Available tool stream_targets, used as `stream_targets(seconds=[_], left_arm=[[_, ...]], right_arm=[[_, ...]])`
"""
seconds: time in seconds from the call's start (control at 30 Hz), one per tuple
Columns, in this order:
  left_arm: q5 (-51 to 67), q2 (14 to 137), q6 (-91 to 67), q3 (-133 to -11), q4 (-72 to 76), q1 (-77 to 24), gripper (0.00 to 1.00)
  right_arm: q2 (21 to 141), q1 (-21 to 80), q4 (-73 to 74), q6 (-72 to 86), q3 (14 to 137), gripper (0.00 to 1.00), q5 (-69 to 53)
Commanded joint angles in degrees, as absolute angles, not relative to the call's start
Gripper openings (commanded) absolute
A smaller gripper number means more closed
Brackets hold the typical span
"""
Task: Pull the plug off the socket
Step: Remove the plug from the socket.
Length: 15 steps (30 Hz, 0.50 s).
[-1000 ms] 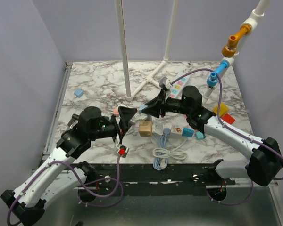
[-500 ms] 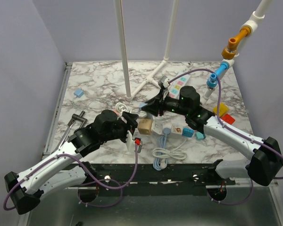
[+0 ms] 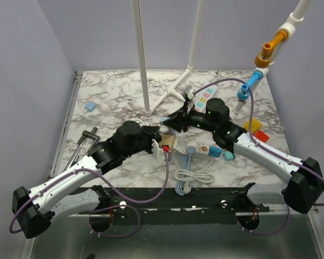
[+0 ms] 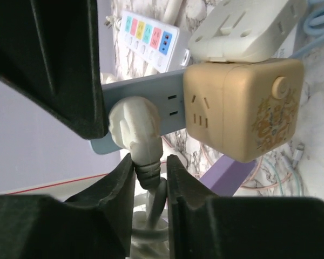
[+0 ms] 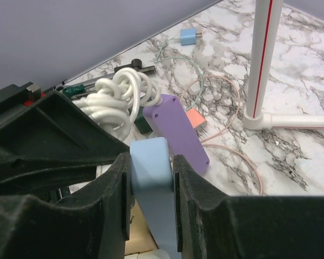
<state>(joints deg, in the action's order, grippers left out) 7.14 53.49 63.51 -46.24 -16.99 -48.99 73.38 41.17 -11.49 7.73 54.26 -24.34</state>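
The white plug (image 4: 135,127) was seen seated in a socket on the side of a light blue power strip (image 4: 170,94), near the middle of the marble table (image 3: 108,102) and between the two arms. One end of that strip was clamped between the two fingers of the right gripper (image 5: 153,167), whose arm was extended from the near right. The left gripper (image 4: 148,172) was extended from the near left, and its fingers (image 4: 121,183) were closed on the ribbed neck of the plug, where the cord leaves the body. The rounded plug body itself was left just beyond the fingertips. In the left wrist view a beige cube adapter (image 4: 243,108) was seen against the strip just right of the plug. A white multi-socket adapter (image 4: 243,32) was seen touching the cube's far face. Farther off, a white switch strip with coloured buttons (image 4: 148,38) was seen lying on the table. In the right wrist view a purple block (image 5: 175,132), a coil of white cable (image 5: 119,97) and an upright white pipe (image 5: 262,59) were seen beyond the held strip.
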Motion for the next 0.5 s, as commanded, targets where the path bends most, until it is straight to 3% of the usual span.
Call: stream_targets(seconds=[0.0, 0.07, 0.47], left_arm=[[5.5, 54.5, 62.3, -48.2, -13.7, -49.1, 0.13], [5.3, 55.2, 62.5, -48.7, -13.9, -49.1, 0.00], [13.9, 50.7, 60.1, -47.6, -13.7, -48.8, 0.00]], right_arm=[[71.7, 42.1, -15.2, 10.3, 55.3, 0.01, -25.6], [71.9, 42.0, -15.5, 10.5, 55.1, 0.01, -25.9], [70.9, 42.6, -11.8, 6.1, 53.2, 0.01, -14.4]])
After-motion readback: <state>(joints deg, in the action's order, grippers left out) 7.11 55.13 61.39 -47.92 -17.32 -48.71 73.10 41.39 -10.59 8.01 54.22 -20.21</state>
